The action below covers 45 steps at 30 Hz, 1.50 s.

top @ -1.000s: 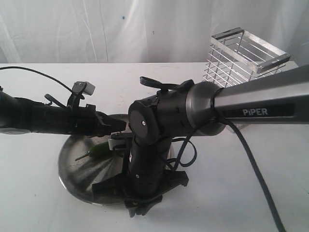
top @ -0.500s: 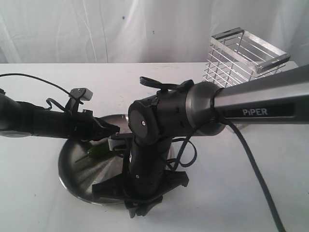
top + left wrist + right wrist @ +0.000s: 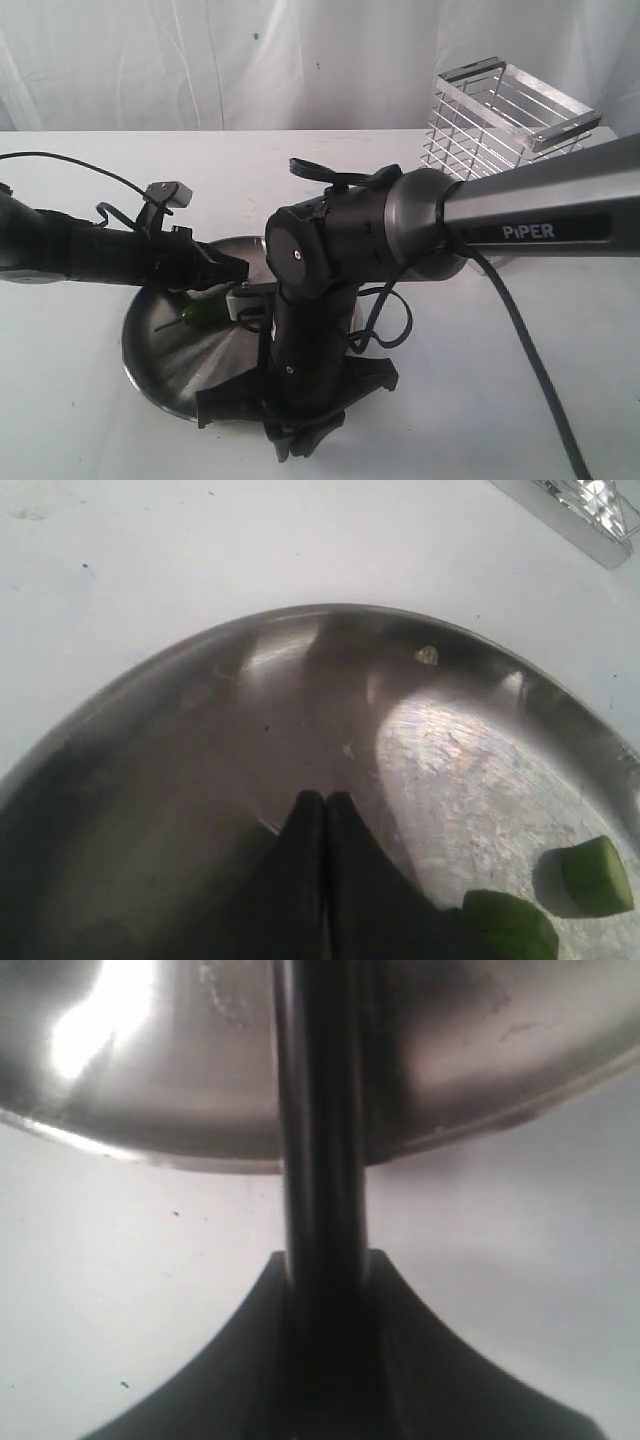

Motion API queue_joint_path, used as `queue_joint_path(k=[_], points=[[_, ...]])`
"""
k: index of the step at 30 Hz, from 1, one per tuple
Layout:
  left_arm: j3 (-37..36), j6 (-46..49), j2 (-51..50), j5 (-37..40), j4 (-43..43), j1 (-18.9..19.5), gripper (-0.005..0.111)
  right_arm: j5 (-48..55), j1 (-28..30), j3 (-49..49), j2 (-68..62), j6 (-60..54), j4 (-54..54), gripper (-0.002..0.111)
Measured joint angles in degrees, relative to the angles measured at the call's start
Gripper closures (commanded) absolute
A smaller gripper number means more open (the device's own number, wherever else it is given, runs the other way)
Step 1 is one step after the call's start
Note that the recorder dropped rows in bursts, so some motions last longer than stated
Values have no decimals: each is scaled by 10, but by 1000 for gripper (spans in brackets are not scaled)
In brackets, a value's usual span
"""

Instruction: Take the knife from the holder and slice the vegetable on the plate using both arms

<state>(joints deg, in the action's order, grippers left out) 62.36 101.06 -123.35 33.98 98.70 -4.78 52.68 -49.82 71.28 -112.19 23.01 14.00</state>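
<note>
The steel plate (image 3: 150, 355) lies front left, and the green vegetable (image 3: 200, 314) rests on it with its stem to the left. In the left wrist view a cut piece (image 3: 597, 874) lies apart from the main body of the vegetable (image 3: 512, 926). My left gripper (image 3: 325, 798) is shut just above the plate, the vegetable beside its right finger and nothing between the tips. My right gripper (image 3: 325, 1260) points down at the plate's near rim (image 3: 200, 1150), shut on the black knife (image 3: 320, 1110), which reaches out over the plate. The right arm hides the knife in the exterior view.
The wire holder (image 3: 510, 115) stands at the back right, its corner (image 3: 590, 505) also showing in the left wrist view. The right arm's cable (image 3: 530, 350) trails down over the white table toward the front right.
The left gripper drew back to the left and sank a little over the plate. The right gripper with the knife dropped slightly toward the table's front edge.
</note>
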Motion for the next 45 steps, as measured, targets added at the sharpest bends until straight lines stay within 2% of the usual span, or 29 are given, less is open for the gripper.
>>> queue_joint_path(k=[7,14,19,30,35,38,42,45], points=[[-1,-14,27,-4,0,-1,107,37,0,0,0,-4,3,108],[0,-20,126,20,0,8,107,95,0,0,0,-13,4,108],[0,-31,152,21,-6,21,107,61,0,0,34,-13,-3,108],[-1,-47,232,51,-6,74,107,43,29,0,77,9,-104,108],[-2,-98,269,53,-25,91,107,11,46,0,106,4,-100,108],[-19,-154,296,31,-45,94,107,7,72,0,114,-53,-35,108],[-86,-212,355,-81,-43,94,107,22,119,0,114,-176,106,108],[-141,-216,404,-164,-21,94,107,21,138,0,114,-219,162,108]])
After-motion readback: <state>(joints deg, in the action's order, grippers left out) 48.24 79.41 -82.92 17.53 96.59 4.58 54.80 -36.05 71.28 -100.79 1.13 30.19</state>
